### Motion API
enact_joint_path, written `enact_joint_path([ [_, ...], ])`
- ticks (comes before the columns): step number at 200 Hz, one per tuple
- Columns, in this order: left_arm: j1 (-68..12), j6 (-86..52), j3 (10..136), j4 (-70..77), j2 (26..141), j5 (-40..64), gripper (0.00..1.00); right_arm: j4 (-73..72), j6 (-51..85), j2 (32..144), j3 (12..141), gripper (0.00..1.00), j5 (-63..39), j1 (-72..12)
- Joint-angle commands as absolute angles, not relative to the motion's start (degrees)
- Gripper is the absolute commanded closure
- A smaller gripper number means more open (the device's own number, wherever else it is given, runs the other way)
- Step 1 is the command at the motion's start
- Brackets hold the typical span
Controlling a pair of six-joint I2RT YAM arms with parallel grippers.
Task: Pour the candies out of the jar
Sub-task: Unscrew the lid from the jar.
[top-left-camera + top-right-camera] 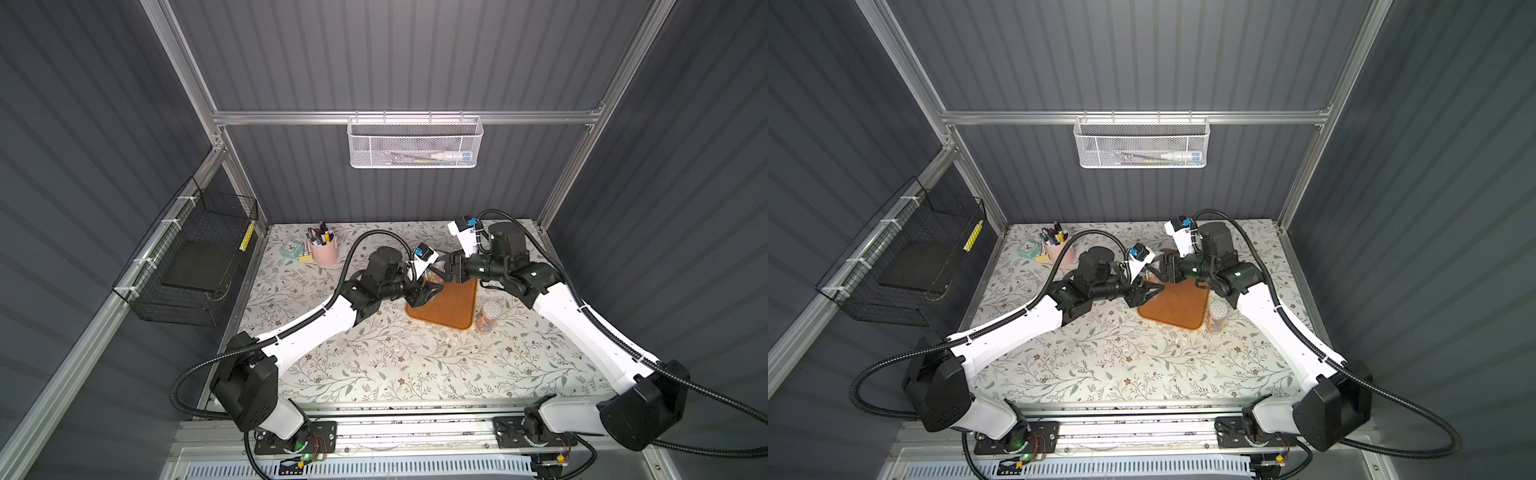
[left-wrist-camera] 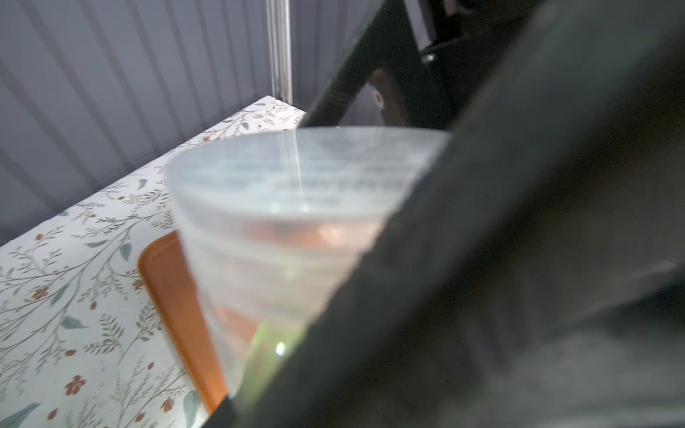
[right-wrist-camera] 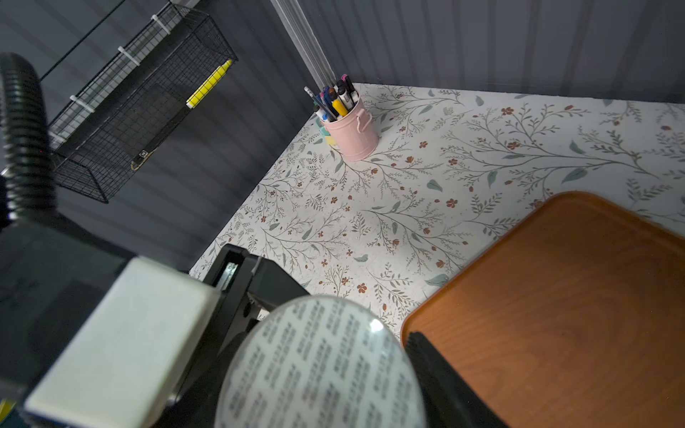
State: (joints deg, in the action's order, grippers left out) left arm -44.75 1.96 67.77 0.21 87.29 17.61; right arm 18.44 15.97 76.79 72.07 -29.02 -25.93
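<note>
A clear plastic jar [image 2: 267, 259] with its printed, translucent lid [image 3: 322, 370] on is held in the air above the wooden tray [image 1: 453, 307]. Orange candies [image 2: 296, 233] show blurred through its wall. My left gripper [image 1: 428, 291] is shut on the jar's body, one dark finger [image 2: 482, 259] pressed along it. My right gripper [image 1: 442, 268] reaches in from the right at lid height with its jaws parted. One of its fingers [image 3: 433, 367] lies beside the lid's rim and the other is hidden behind the lid. In both top views the arms cover most of the jar [image 1: 1152, 286].
A second lidded jar [image 1: 487, 318] with candies stands upright on the table just right of the tray [image 1: 1179, 307]. A pink pen cup [image 1: 323, 251] and a small clock [image 1: 291, 249] stand at the back left. A black wire basket [image 1: 187, 257] hangs on the left wall.
</note>
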Motion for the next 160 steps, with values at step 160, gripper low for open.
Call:
enact_joint_path([
  [160,-47.1,-1.0,64.0,6.7,87.3,15.9,1.0,5.3,31.0,75.6,68.9,0.28,-23.6,-26.8],
])
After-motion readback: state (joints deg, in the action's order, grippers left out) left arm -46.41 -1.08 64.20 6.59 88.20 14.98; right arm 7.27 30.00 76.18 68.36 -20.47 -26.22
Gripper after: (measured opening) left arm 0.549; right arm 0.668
